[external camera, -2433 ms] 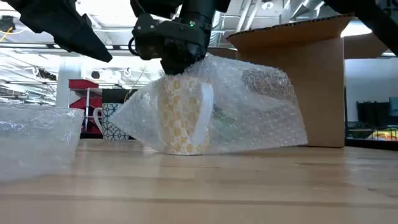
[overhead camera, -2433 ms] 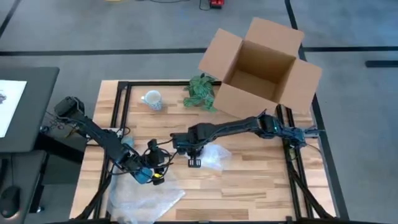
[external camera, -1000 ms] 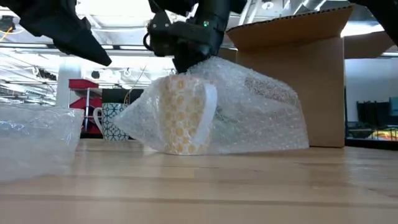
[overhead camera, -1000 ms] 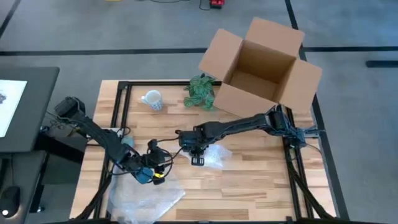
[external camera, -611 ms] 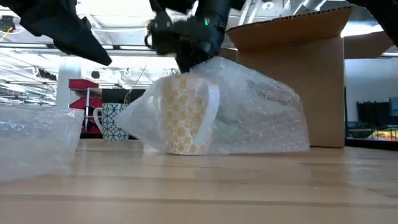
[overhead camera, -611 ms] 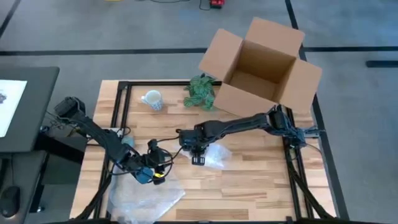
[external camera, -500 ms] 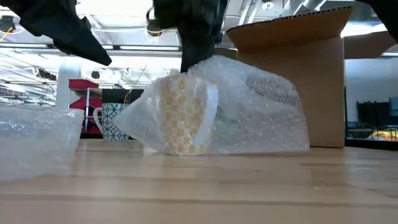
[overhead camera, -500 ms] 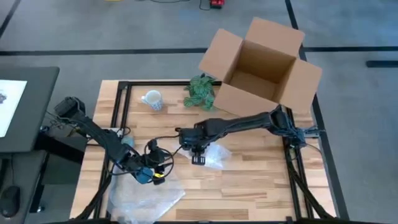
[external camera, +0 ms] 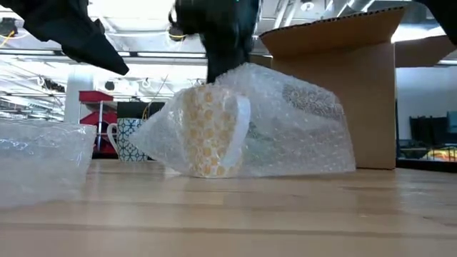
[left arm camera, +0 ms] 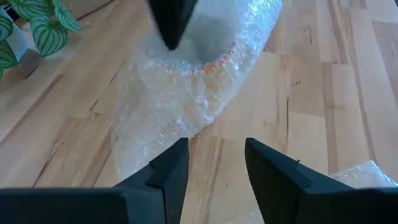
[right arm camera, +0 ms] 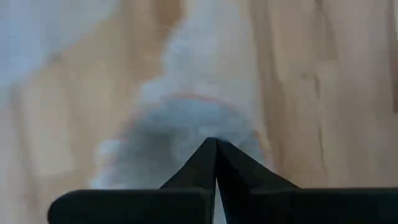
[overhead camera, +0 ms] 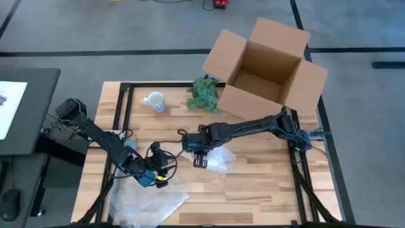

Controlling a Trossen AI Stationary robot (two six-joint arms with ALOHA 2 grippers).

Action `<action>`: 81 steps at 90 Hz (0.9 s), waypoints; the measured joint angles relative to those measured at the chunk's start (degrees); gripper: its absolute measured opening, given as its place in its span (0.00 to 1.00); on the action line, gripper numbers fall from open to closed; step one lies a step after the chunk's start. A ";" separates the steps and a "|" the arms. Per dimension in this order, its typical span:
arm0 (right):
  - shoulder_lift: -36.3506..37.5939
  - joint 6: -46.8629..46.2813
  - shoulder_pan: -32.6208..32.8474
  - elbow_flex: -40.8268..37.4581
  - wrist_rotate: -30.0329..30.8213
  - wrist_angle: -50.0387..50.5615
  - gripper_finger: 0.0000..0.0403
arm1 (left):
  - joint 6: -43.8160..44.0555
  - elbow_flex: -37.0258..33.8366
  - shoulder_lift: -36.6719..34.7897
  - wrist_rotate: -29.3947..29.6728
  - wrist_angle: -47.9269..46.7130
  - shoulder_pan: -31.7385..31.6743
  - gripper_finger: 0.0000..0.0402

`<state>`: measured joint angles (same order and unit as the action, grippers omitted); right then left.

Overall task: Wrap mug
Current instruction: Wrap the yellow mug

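No writing, label or number can be read anywhere (the cardboard box [overhead camera: 262, 63] is plain).

A wooden table [overhead camera: 253, 183] on a black frame stands on a grey floor [overhead camera: 126, 25] crossed by dark lines. A dark desk [overhead camera: 19, 107] sits beside the table. Beyond the table, bright ceiling lights [external camera: 143, 11] and a red stand [external camera: 96, 107].

Low view: mug [external camera: 209, 130] veiled by bubble wrap [external camera: 285, 121]; right hand [external camera: 221, 68] blurred, its upper part cut off by the frame. Right wrist view: wrap and worktop [right arm camera: 292, 74] blurred.
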<state>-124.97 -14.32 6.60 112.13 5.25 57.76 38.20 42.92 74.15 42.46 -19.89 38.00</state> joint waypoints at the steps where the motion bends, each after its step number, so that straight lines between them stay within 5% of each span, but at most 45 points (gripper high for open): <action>1: 0.00 -0.04 -0.11 -0.51 -0.26 -0.46 0.00 | 0.01 0.00 0.00 0.00 -0.01 0.00 0.34; 29: 0.36 -0.83 -1.13 -10.79 -5.40 -13.09 0.00 | 0.00 0.00 0.00 0.07 0.01 0.00 0.34; 56: 4.75 0.21 1.52 -2.49 -4.90 -4.55 0.00 | 0.00 0.04 0.00 0.26 0.10 0.00 0.34; 81: 13.06 -4.77 10.61 -1.96 3.52 4.32 0.00 | 0.33 0.04 0.00 0.24 0.10 0.00 0.34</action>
<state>-111.91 -19.09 17.21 110.17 8.77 62.08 38.52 42.96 74.15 42.70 -19.79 38.00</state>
